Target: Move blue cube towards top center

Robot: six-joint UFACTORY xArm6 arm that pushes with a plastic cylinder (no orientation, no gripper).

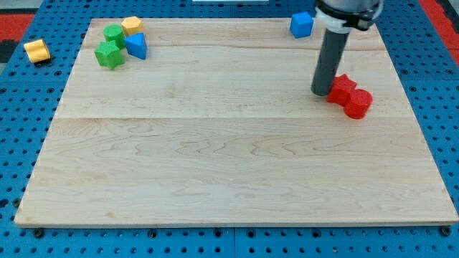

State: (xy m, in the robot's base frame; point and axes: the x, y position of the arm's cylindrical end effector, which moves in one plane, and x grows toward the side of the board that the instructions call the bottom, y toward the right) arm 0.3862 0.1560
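Wooden table (215, 165), one item of interest: the blue cube (301, 24), resting near the view's top edge, right of centre, clear of all other blocks. My tip (320, 92) stands below it toward the view's bottom and slightly right, well apart from it, touching or just beside the left of two red blocks (341, 87) (whether in contact cannot be told); the second red block (358, 103) lies just beyond. No claw is fitted, so there is nothing to spread or press together; the rod only pushes. Top-left cluster: two green blocks (110, 54) (113, 33), a yellow block (131, 26) and a blue wedge-like block (136, 46), crowded together. A further yellow block (36, 50) lies off the table on the blue pegboard (21, 143). Risks, as judged: the cube sits near the top rim, so a push with any upward component could tip it off the table; an off-centre contact could spin it aside; leaving carelessly could drag the red blocks along.
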